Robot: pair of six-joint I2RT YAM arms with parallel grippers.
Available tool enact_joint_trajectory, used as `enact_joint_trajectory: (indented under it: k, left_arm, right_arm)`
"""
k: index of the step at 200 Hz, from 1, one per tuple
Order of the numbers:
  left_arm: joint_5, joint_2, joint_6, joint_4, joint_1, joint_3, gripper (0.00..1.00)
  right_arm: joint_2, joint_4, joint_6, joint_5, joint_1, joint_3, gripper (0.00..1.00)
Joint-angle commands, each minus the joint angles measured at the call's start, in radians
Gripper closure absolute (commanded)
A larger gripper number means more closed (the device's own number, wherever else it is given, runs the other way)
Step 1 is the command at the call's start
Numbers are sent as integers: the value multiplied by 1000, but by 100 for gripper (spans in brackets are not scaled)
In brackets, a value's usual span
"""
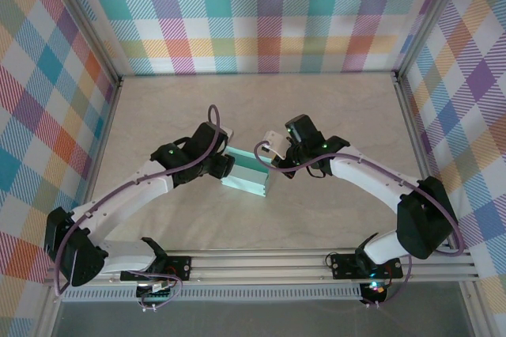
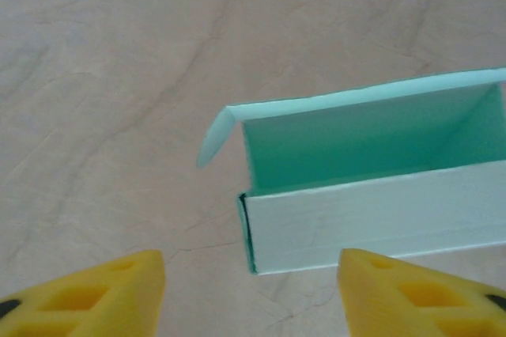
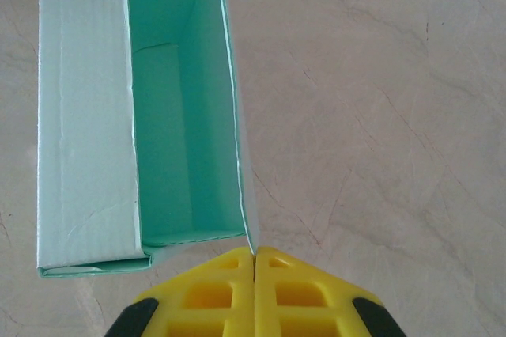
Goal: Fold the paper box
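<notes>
Paper box [image 1: 247, 172] sits open-topped mid-tabletop [image 1: 332, 107]; right pincer [image 3: 254, 254], at its 2 o'clock, pinches one wall; left pincer [image 2: 251, 262], at 9 o'clock, gapes wide.

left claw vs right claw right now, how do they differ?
Left claw stands open, yellow fingers apart; right claw is shut, tips pressed together. Left claw seems to touch nothing, with the paper box end just ahead of its gap; right claw pinches the edge of one box wall. Shared: yellow fingers, both at the same open-topped box.
</notes>
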Motion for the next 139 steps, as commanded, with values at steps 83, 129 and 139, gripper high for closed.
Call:
enact_joint_trajectory:
  k: [83, 129, 139]
  left_arm:
    - [396, -13, -193, 106, 18, -103, 88]
    - [359, -66, -164, 28, 18, -127, 83]
    - [344, -74, -169, 26, 19, -151, 83]
  right_arm:
    - [9, -14, 6, -30, 5, 23, 100]
    - [14, -12, 8, -28, 6, 27, 100]
    - [14, -12, 7, -31, 5, 29, 100]
